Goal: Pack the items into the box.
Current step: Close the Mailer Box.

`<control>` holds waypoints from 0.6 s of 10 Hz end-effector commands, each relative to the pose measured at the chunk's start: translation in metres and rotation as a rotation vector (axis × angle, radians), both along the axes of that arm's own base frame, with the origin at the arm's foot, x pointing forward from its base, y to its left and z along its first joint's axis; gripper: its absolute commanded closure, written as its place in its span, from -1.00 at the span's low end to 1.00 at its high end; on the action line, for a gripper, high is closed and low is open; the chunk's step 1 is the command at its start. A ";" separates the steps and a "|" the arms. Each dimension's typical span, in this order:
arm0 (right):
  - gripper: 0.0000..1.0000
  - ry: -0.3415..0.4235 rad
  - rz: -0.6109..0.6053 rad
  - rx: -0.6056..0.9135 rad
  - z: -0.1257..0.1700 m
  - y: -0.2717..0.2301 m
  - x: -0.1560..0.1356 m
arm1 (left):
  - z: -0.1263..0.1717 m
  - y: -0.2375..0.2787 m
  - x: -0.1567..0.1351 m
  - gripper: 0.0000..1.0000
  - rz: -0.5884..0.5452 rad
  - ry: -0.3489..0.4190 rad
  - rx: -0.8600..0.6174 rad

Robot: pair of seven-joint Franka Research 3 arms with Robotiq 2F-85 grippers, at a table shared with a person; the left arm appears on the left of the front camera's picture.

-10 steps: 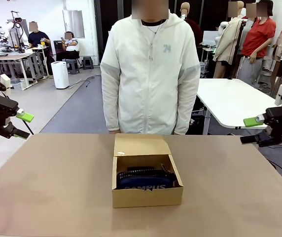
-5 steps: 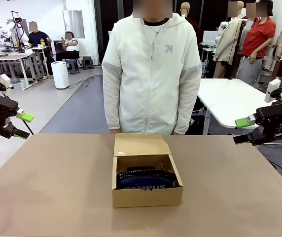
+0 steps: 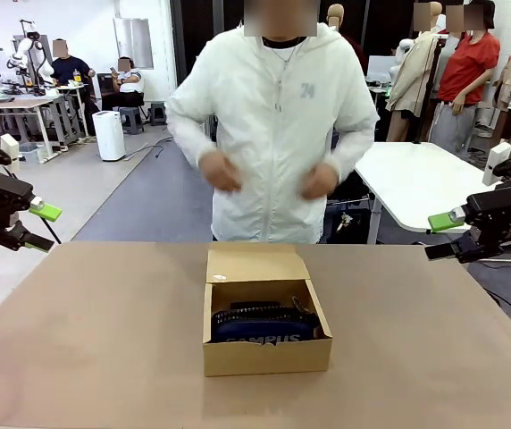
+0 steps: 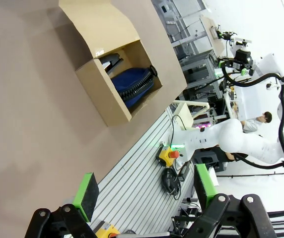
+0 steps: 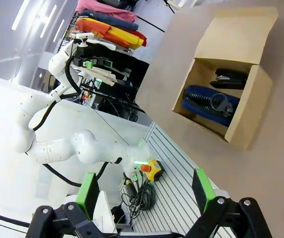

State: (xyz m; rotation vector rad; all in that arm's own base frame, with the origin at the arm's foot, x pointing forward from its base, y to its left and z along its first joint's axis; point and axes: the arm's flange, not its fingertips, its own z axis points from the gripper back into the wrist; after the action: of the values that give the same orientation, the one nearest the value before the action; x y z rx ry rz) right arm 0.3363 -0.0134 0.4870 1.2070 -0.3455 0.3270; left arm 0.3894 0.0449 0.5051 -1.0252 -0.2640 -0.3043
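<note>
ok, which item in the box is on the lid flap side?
The black stapler: it lies in the box beside the lid flap; the navy pouch lies toward the opposite wall.

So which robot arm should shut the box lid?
Probably the right. In the front view the right gripper hangs nearer the box than the left gripper does. Both are open and empty, so it has less way to go to the open lid flap.

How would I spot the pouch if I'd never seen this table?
Look at the brown table, then the open cardboard box in its middle. Inside, against the front wall, lies the pouch: navy with white CAMPUS lettering, unlike the black stapler behind it.
</note>
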 end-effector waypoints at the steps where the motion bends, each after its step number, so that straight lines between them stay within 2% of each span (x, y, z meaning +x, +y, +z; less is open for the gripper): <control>1: -1.00 -0.007 0.013 0.007 0.002 -0.002 0.002 | 0.001 0.003 -0.001 -1.00 -0.015 -0.007 0.001; 6: -1.00 -0.007 0.013 0.007 0.002 -0.002 0.002 | 0.001 0.003 -0.001 -1.00 -0.015 -0.007 0.001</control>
State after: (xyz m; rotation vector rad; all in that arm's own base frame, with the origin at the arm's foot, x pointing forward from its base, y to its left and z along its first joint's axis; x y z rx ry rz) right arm 0.3362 -0.0134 0.4870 1.2075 -0.3450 0.3272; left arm 0.3894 0.0449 0.5051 -1.0252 -0.2640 -0.3043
